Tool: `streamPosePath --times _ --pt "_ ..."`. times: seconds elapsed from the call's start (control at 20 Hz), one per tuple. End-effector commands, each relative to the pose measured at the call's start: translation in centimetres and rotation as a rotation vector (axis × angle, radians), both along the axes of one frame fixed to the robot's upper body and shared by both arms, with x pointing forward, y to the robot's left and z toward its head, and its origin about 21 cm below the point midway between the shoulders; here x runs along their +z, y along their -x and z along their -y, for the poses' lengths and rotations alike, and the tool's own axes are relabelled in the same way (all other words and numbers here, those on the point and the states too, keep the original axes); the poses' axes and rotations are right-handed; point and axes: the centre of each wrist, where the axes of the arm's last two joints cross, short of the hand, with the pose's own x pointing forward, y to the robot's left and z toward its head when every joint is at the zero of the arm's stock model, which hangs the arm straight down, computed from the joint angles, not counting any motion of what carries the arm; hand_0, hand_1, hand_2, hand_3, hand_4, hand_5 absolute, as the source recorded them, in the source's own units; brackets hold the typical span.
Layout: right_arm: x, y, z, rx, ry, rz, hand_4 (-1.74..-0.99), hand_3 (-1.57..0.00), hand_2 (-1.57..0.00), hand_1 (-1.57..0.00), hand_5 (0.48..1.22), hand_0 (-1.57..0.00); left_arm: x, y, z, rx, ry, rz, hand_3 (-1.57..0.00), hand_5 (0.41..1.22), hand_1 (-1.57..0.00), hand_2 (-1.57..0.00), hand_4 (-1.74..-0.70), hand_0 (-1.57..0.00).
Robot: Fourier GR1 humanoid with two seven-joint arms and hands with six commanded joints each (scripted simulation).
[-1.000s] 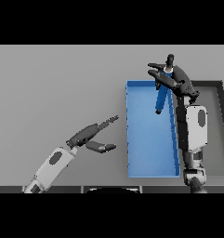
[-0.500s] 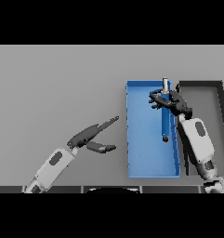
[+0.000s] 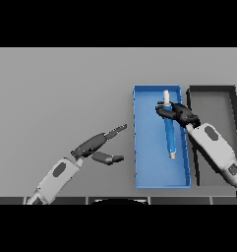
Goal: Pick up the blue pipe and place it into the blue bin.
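The blue pipe point(image 3: 168, 135), with pale ends, lies lengthwise inside the blue bin point(image 3: 147, 172), right of the bin's middle. My right hand point(image 3: 180, 113) reaches in from the right, and its fingers are curled across the pipe's upper part, hiding a short stretch of it. My left hand point(image 3: 93, 145) hovers over the grey table to the left of the bin, fingers straight and thumb apart, holding nothing.
A dark grey bin point(image 3: 211, 88) stands right beside the blue bin, and my right forearm point(image 3: 213, 147) crosses its near left part. The grey table point(image 3: 56, 88) stretches away to the left and back.
My right hand came down from above the bin's far end, bringing the pipe from a raised, tilted pose to lying along the bin floor. The left hand has barely moved.
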Motion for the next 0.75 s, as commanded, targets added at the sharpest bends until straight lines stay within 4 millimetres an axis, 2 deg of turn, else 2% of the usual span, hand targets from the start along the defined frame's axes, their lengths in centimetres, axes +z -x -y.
streamPosePath --times 0.0,0.2,0.35,0.6,0.7 --pt "0.28 -0.07 -0.09 0.013 0.029 0.011 -1.196 -0.09 -0.14 -0.15 0.933 -0.16 -0.15 -0.24 0.15 0.009 -0.012 -0.011 0.0 0.473 0.0 0.0 -0.83 0.0" --pt "0.25 0.39 -0.44 0.028 0.04 0.009 -1.196 -0.03 -0.06 -0.06 0.838 -0.08 -0.31 -0.15 -0.29 0.011 -0.013 -0.008 0.0 0.471 0.0 0.0 -0.83 0.0" --pt "0.04 0.32 -0.2 0.018 0.053 0.012 -1.182 -0.02 -0.03 -0.03 0.795 -0.04 -0.2 -0.07 -0.19 0.012 -0.009 -0.01 0.0 0.472 0.0 0.0 -0.83 0.0" --pt "-0.5 0.63 -0.66 0.029 0.052 0.022 -1.186 -0.01 -0.01 -0.01 0.766 -0.02 -0.24 -0.12 -0.21 0.016 -0.02 -0.01 0.0 0.472 0.0 0.0 -0.83 0.0" --pt "0.12 0.47 -0.9 0.038 0.052 0.029 -1.186 -0.01 -0.01 -0.01 0.769 -0.02 -0.5 -0.39 -0.79 0.009 -0.024 -0.007 0.0 0.474 0.0 0.0 -0.83 0.0"
